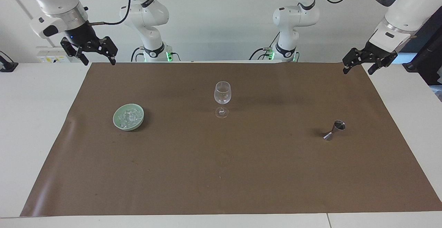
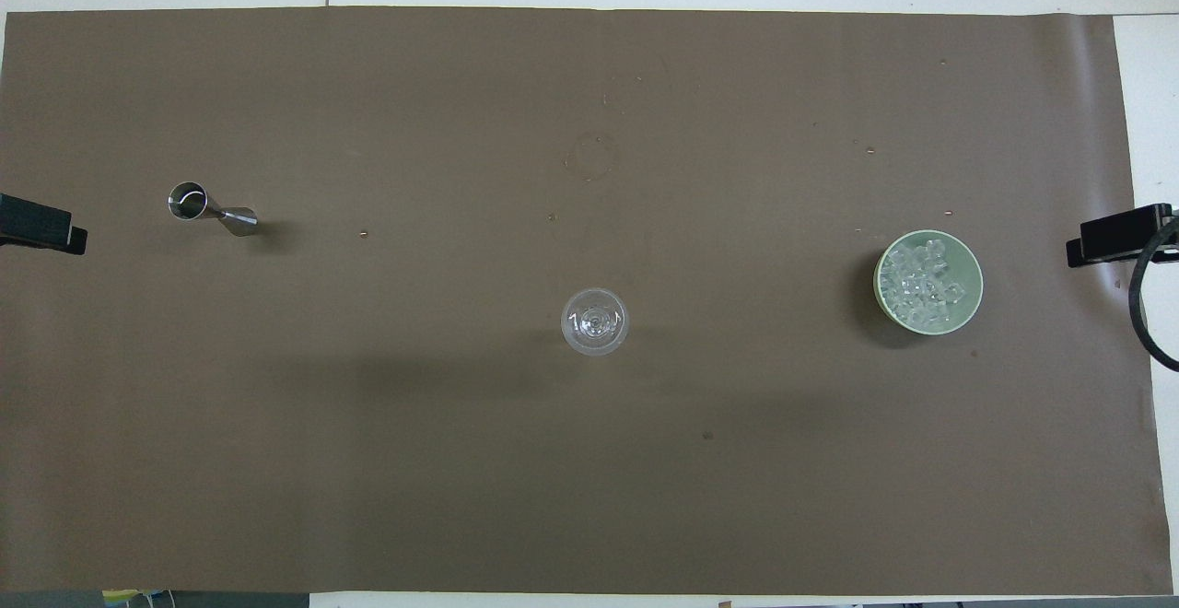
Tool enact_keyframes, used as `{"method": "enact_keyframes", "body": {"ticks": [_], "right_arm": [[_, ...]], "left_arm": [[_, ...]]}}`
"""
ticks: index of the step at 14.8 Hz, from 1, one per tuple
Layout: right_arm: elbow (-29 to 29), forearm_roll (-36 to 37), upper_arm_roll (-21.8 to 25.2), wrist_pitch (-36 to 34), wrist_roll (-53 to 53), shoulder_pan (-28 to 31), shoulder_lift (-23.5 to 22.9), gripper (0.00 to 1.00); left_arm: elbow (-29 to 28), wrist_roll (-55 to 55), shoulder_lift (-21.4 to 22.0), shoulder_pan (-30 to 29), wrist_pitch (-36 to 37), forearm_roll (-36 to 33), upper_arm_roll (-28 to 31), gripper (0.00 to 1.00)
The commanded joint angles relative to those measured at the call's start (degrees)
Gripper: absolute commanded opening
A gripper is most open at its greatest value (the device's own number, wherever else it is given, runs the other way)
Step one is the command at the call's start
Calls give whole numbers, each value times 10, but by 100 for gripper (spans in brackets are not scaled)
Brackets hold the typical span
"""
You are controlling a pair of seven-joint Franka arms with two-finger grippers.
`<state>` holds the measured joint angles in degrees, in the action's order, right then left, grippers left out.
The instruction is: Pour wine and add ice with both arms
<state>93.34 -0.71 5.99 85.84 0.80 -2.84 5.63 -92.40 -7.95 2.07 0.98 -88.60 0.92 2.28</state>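
An empty clear wine glass (image 1: 222,93) stands upright mid-table and also shows in the overhead view (image 2: 595,321). A pale green bowl (image 1: 116,120) holding a heap of ice (image 1: 130,116) sits toward the right arm's end; the bowl (image 2: 974,267) and ice (image 2: 921,287) show from above too. A steel jigger (image 1: 335,130) stands toward the left arm's end (image 2: 212,210). My right gripper (image 1: 99,62) hangs open and empty over the middle of the mat's right edge. My left gripper (image 1: 358,70) hangs open and empty over the middle of the left edge. Both arms wait.
A brown paper mat (image 1: 221,172) covers most of the white table (image 1: 34,117). A faint ring mark (image 1: 223,158) lies on the mat, farther from the robots than the glass. No bottle is in view.
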Motion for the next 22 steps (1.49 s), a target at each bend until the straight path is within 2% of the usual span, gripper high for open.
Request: {"method": "enact_keyframes", "body": {"ticks": [1,12,18,22], "right_arm": [[6,3,-2,6,2,6,4,100],[11,2,3,0,-2,13,7,100],[11,0,2,-1,-1,11,7,100],[11,0,2,-1,-1,11,7,100]], "left_arm": [[-13,4,12,-9,-4,6,-7,100],[-13,4,12,-9,-4,6,-7,100],[-9,3,14,-7,40,4,-7,100],[-6,4,7,-3,26,2,-7,100]]}}
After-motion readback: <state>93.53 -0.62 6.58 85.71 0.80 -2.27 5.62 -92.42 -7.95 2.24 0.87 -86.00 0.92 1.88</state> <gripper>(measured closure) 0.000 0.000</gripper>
